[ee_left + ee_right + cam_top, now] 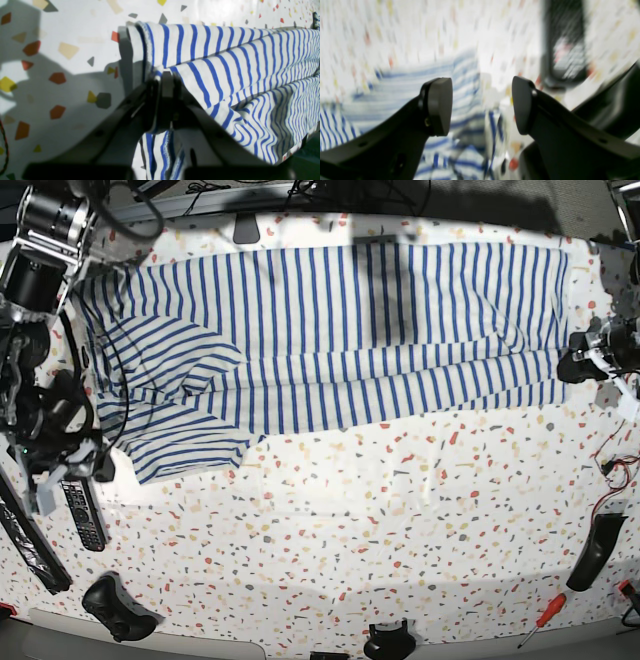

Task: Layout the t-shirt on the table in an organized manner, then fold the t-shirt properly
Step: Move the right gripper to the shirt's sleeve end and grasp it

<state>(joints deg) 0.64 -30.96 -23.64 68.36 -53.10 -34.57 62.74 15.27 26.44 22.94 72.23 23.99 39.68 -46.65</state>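
Note:
The t-shirt (330,330), white with thin blue stripes, lies spread across the far half of the table (400,530), with a sleeve folded over at the left. My left gripper (572,367) is at the shirt's right edge. In the left wrist view it (163,82) is shut on the shirt's edge (250,75) and holds it a little above the table (62,25). My right gripper (88,458) is at the left, by the sleeve. In the blurred right wrist view it (482,105) is open and empty over the striped cloth (460,82).
A black remote (85,515) lies just near my right gripper and also shows in the right wrist view (566,50). A black controller (120,608), a red-handled screwdriver (540,620) and a black handle (590,552) lie near the front edge. Cables (610,460) trail at the right.

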